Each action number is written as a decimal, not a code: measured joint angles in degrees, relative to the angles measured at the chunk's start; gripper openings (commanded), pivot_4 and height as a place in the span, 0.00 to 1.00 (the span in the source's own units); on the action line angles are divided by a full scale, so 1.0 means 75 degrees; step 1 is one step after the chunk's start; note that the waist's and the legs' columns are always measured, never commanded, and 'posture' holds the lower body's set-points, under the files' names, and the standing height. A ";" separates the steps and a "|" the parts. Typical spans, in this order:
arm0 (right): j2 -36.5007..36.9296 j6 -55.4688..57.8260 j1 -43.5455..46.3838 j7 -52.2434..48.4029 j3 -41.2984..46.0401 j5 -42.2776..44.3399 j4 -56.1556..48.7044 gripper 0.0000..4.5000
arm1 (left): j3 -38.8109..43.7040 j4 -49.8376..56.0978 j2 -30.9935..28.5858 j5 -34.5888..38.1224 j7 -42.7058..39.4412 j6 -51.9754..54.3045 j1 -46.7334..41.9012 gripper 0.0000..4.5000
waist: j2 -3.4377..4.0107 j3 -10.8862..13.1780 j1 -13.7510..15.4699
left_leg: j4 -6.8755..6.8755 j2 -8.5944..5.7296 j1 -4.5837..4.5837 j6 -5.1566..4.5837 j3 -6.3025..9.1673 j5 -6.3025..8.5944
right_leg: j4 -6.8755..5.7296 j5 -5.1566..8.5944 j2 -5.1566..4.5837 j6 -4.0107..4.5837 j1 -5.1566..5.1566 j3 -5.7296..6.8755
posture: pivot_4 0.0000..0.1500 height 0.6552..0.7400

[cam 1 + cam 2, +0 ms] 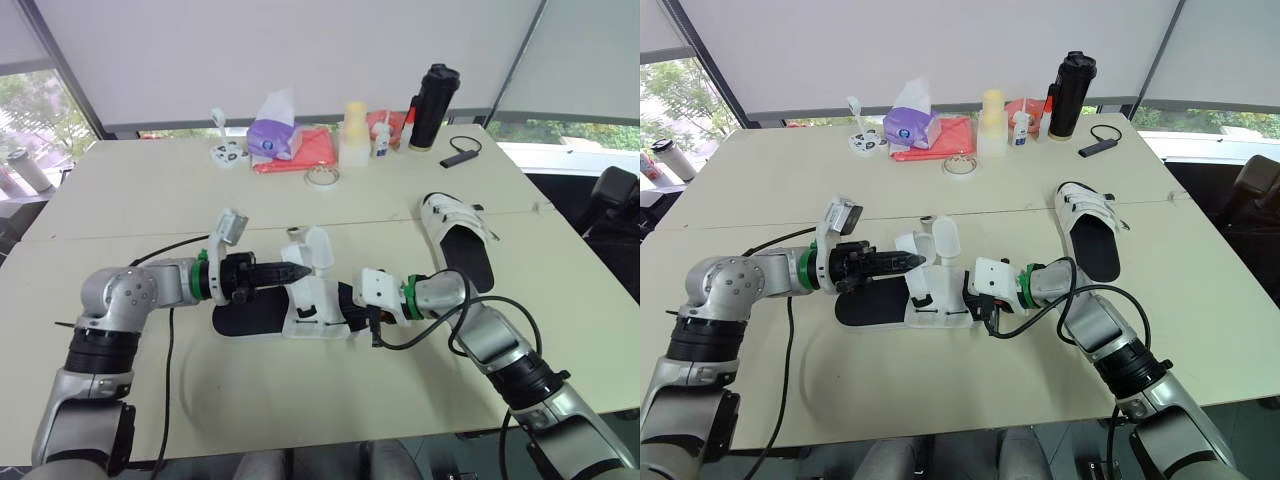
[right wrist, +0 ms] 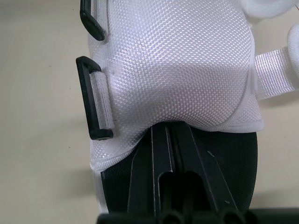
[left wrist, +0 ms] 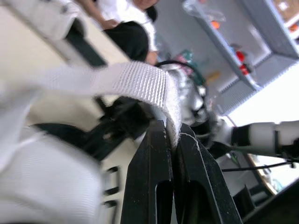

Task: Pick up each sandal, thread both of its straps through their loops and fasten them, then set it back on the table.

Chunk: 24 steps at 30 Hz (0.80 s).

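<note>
Left eye view: near sandal (image 1: 285,312), black sole and white upper, lies flat on the table (image 1: 140,200) between the arms. Left gripper (image 1: 306,270) meets a raised white strap (image 1: 318,248). Right gripper (image 1: 345,303) sits at the upper's right edge, tips hidden under cloth. Far sandal (image 1: 458,238) lies well apart to the right. Black bottle (image 1: 432,105) stands at the far edge.

Right eye view: same layout. The pinch point itself is too small to judge.

Left wrist view: resolves it. Both black fingers (image 3: 149,177) are clenched on the webbing strap, pinched at the tips. Behind, blurred and cut off, a person (image 3: 126,21) in a white top.

Right wrist view: fingers (image 2: 161,158) are pressed together over the black sole, tips tucked under the mesh upper's hem. Whether cloth sits between them cannot be made out. Black loop (image 2: 96,98) on the upper's side is unthreaded.
</note>
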State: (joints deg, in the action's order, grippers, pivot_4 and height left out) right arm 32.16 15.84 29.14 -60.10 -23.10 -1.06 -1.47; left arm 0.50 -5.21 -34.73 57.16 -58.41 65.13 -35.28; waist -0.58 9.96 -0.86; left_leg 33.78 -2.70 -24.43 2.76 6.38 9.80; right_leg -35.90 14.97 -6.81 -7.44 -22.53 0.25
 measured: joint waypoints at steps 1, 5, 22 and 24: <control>0.0003 0.0001 -0.0005 0.0003 0.0005 0.0000 0.0002 0.00 | -0.0126 -0.0272 0.0000 -0.0259 -0.0107 -0.0173 -0.0141 0.01 | -0.0005 0.0002 0.0007 | 0.0001 0.0000 0.0000 0.0000 0.0002 0.0000 | -0.0001 0.0000 0.0003 0.0000 0.0000 0.0001 | 1.00 0.88; 0.0004 0.0004 -0.0012 0.0016 -0.0001 -0.0001 0.0004 0.00 | -0.0533 -0.0904 0.0010 -0.1085 -0.0561 -0.0780 -0.0563 0.01 | -0.0007 0.0001 0.0007 | 0.0002 0.0003 0.0000 0.0003 0.0000 0.0001 | 0.0002 -0.0001 0.0001 0.0001 0.0002 0.0000 | 1.00 0.88; 0.0004 0.0013 -0.0024 0.0030 -0.0004 -0.0001 -0.0033 0.00 | -0.1141 -0.1623 0.0379 -0.2209 -0.1920 -0.1222 -0.0798 0.01 | -0.0007 0.0001 0.0002 | 0.0000 0.0010 -0.0002 0.0003 0.0002 0.0001 | 0.0002 -0.0001 0.0001 0.0001 -0.0002 0.0000 | 1.00 0.88; 0.0004 0.0018 -0.0030 0.0032 -0.0004 -0.0001 -0.0043 0.00 | -0.1141 -0.1621 0.0387 -0.2221 -0.1988 -0.1201 -0.0798 0.01 | -0.0007 0.0001 0.0002 | 0.0000 0.0011 -0.0002 0.0003 0.0002 0.0001 | 0.0002 -0.0001 0.0001 0.0001 -0.0002 0.0000 | 1.00 0.88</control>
State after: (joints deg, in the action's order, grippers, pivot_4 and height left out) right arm 32.20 15.98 28.92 -59.86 -23.12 -1.07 -1.79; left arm -8.06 -17.37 -31.83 40.50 -73.32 56.12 -41.26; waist -0.63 9.97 -0.85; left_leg 33.77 -2.62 -24.44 2.78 6.40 9.80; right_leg -35.89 14.97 -6.81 -7.43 -22.54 0.25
